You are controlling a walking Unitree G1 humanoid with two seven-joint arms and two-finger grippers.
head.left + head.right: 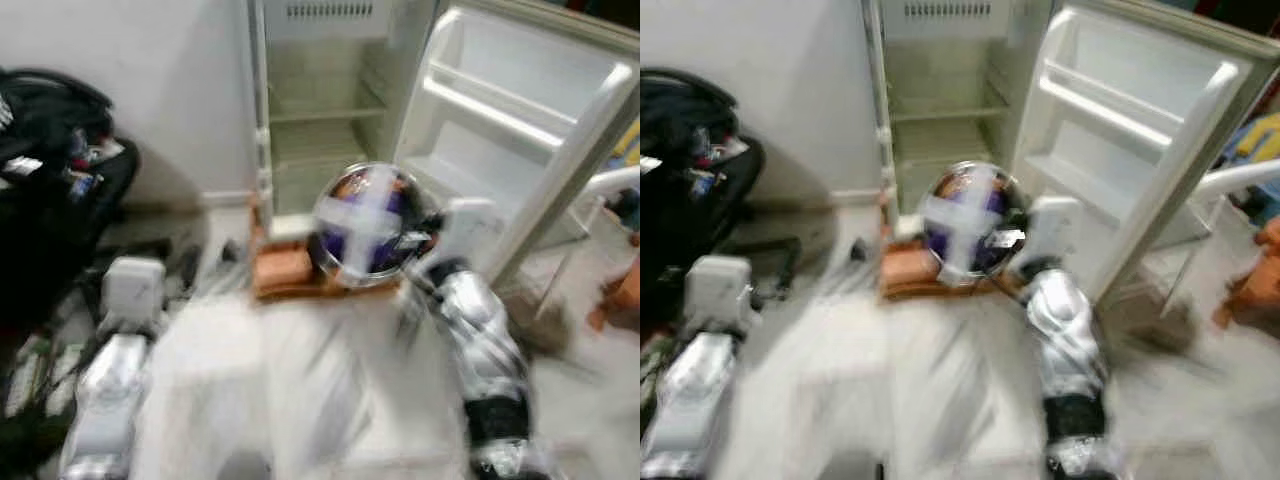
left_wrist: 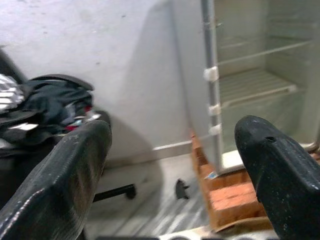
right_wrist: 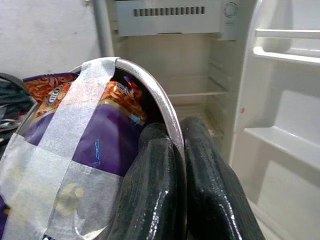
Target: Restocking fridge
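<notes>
Pinched tight on the rim of a round metal bowl (image 3: 150,95), the right gripper (image 3: 181,165) has one black finger inside the rim and one outside. That bowl holds purple and orange snack packets (image 3: 100,140), strapped in by a cross of grey tape (image 3: 75,130). From the head camera, which is blurred, the bowl hangs in the air in front of the open fridge (image 1: 320,110), level with its lower shelves and just above the brick footing (image 1: 285,270) the cabinet stands on. Its door (image 1: 520,130) is swung wide to the robot's right, racks bare. Spread well apart and holding nothing, the left gripper (image 2: 170,165) sits low on the robot's left, its fingers (image 2: 70,170) aimed toward the left edge of the fridge and the white wall (image 2: 125,65). A heap of dark clothing (on what looks like a black chair) (image 1: 50,150) lies by that wall.
</notes>
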